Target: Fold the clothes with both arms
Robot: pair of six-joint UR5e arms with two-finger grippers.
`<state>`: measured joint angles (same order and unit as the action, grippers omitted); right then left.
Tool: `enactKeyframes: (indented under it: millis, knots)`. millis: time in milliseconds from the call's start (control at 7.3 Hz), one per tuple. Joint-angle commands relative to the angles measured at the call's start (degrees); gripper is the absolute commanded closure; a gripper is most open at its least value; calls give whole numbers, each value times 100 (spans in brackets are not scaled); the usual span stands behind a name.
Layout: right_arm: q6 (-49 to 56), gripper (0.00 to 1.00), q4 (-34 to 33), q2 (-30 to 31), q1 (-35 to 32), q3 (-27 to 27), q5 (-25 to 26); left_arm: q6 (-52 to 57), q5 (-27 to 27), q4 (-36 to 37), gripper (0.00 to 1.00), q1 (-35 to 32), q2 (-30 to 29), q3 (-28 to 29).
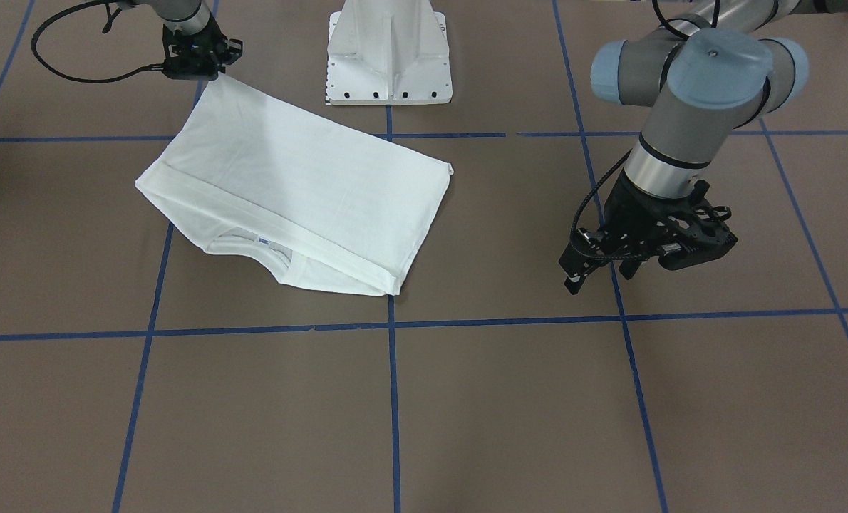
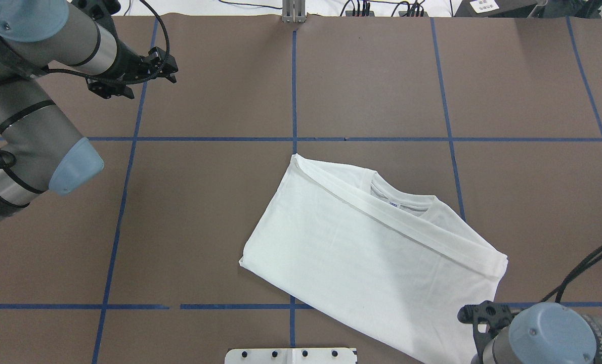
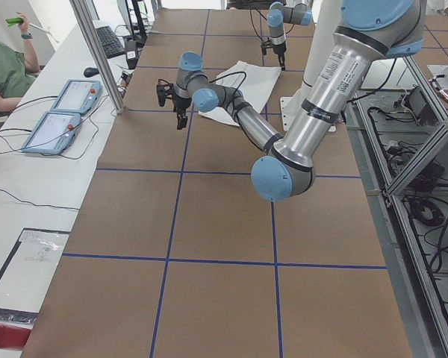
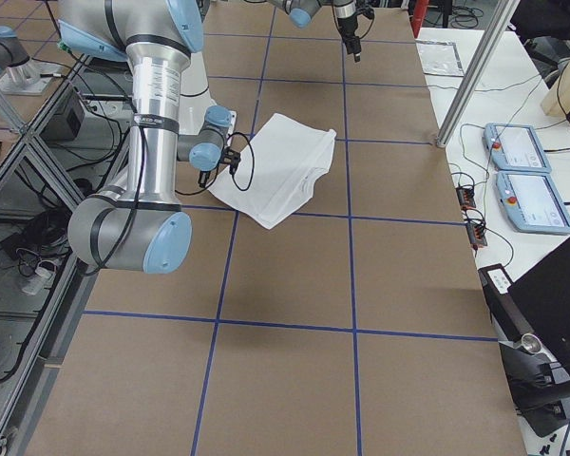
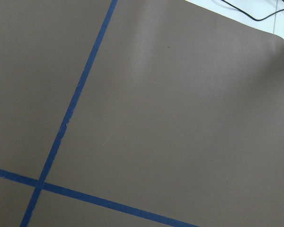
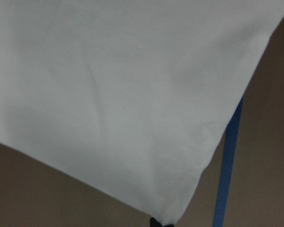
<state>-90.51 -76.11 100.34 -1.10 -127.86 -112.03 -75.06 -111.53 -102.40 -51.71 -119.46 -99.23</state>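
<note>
Setting: robotics lab. Two industrial arms (image 3: 321, 97) are reaching over a large table (image 3: 209, 224), which is wearing brown paper gridded with blue tape (image 1: 393, 324). A white pedestal base (image 1: 388, 50) is sitting at the table's robot-side edge. Along the table's opposite edge, two teach pendants (image 3: 78, 95) are lying on a white bench (image 3: 30, 194), and a person (image 3: 4, 71) is sitting there. An aluminium frame post (image 3: 97, 52) is rising at that same edge. Cables (image 3: 425, 216) are trailing through open framing behind the table's robot side.
</note>
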Motion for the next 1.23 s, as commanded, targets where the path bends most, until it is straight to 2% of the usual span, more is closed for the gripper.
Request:
enactKeyframes:
  millis: [0, 137, 274, 548, 685, 959, 1096]
  knots:
    - [-467, 100, 0, 21, 881, -98, 6, 0, 79, 1, 0, 12, 1, -27]
    - [-485, 33, 0, 4, 927, -81, 15, -26, 79, 1, 0, 21, -7, -35]
    - [-659, 0, 9, -23, 832, -107, 197, -26, 70, 1, 0, 38, 1, -96]
    - [-679, 0, 44, -319, -17, -186, 234, -70, 27, 10, 0, 344, 10, -271]
    - [-618, 0, 61, -661, -779, -238, 165, -340, 26, 97, 0, 685, 28, -403]
    - [-103, 0, 53, -1320, -1976, -239, -106, -1523, 35, 63, 0, 1555, -25, -413]
    - [249, 0, 61, -1411, -2478, -213, -300, -2112, 70, 54, 0, 2029, -68, -448]
